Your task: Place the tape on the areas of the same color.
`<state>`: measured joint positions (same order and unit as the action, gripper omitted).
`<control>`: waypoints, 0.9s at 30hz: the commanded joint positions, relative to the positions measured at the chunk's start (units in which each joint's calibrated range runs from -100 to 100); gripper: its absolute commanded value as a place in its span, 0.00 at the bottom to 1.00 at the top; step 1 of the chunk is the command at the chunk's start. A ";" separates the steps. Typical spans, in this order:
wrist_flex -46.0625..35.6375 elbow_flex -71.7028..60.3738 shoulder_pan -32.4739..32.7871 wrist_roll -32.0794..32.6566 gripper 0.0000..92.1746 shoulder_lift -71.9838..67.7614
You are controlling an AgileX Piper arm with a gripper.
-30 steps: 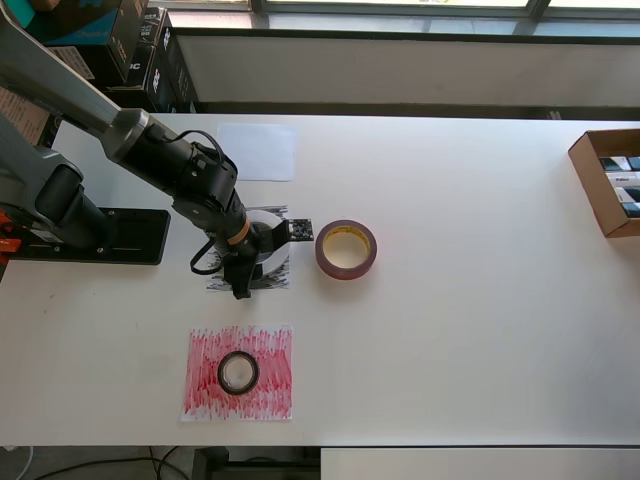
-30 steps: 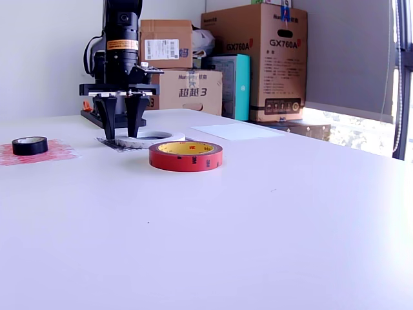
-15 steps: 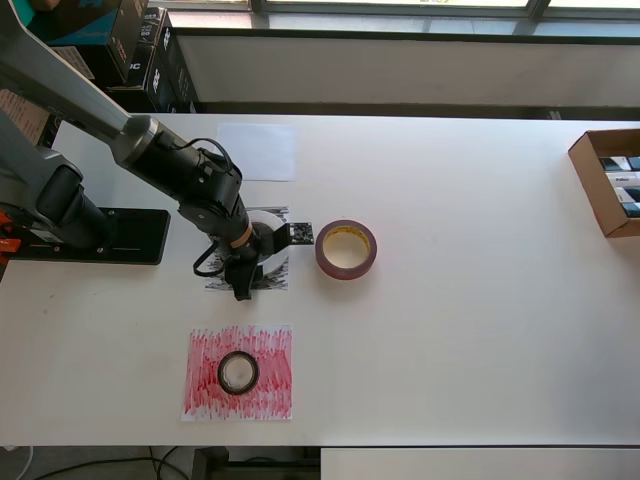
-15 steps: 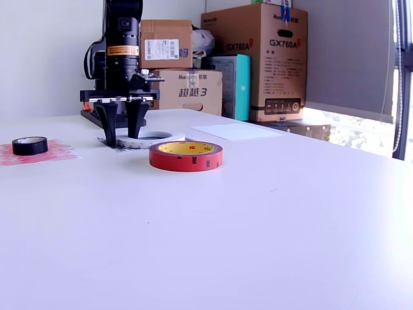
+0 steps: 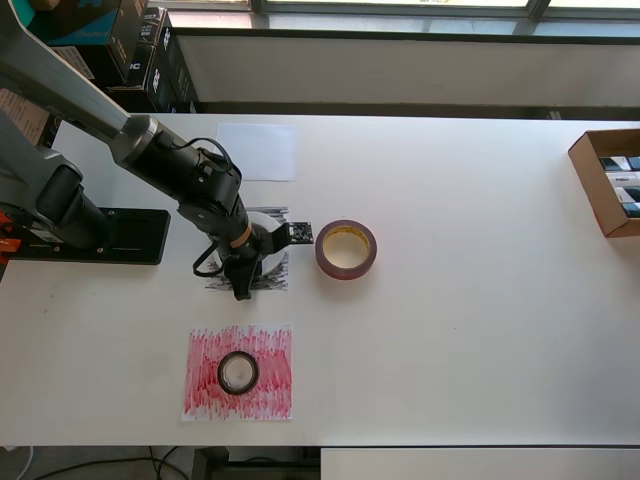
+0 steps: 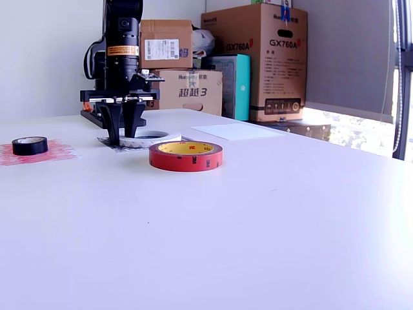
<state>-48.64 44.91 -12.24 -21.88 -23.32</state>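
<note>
My gripper (image 5: 244, 278) (image 6: 123, 135) points down over the black-scribbled sheet (image 5: 279, 274) (image 6: 107, 141). Its fingers stand close together on the near rim of the white tape ring (image 5: 270, 219) (image 6: 155, 136), which lies on that sheet, partly hidden under the wrist in the overhead view. The dark-red roll (image 5: 346, 249) (image 6: 186, 155) lies on bare table just right of that sheet. The small black roll (image 5: 238, 372) (image 6: 30, 145) sits on the red-scribbled sheet (image 5: 272, 385) (image 6: 51, 153). The plain white sheet (image 5: 257, 151) (image 6: 235, 131) carries nothing.
The arm's black base plate (image 5: 120, 236) is at the overhead view's left. An open cardboard box (image 5: 600, 185) sits at the table's right edge. Stacked cartons (image 6: 255, 61) stand behind the table in the exterior view.
The fingers have closed from a wide spread to a narrow gap on the white ring's rim. The arm has barely shifted. The other rolls have not moved.
</note>
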 commanded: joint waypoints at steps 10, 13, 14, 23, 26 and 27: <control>-0.11 -10.70 0.89 0.28 0.00 3.77; -0.19 -12.70 3.18 0.28 0.00 6.11; -0.19 -13.24 4.28 0.36 0.00 6.67; 0.06 -13.79 18.96 5.68 0.00 10.41; -0.11 -13.15 24.17 8.13 0.00 10.41; -0.19 -13.06 25.67 8.87 0.00 10.04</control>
<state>-48.95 31.32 4.11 -16.41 -12.39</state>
